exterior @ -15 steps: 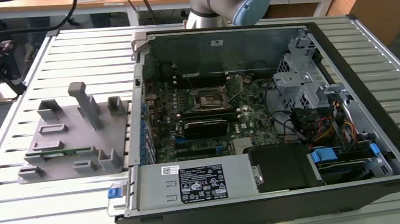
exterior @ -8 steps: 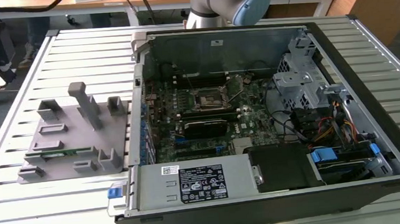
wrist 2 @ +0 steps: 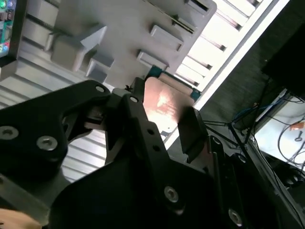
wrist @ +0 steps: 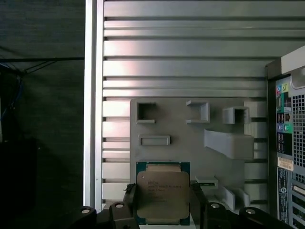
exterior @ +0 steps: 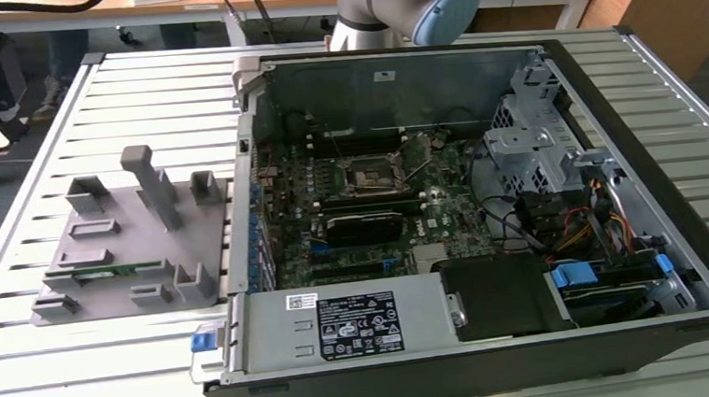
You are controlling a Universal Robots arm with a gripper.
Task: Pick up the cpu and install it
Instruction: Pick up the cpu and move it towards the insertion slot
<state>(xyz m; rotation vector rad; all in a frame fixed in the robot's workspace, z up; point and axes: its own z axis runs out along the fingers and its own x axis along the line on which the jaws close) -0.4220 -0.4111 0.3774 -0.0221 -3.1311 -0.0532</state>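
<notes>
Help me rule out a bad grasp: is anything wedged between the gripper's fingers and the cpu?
Nothing visible does. In the first wrist view the gripper has its fingers against two opposite edges of the cpu, no gap showing. The grey fixture lies behind the chip, not between.

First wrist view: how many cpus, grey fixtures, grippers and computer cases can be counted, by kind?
cpu: 1
grey fixture: 1
gripper: 1
computer case: 1
Total: 4
</notes>
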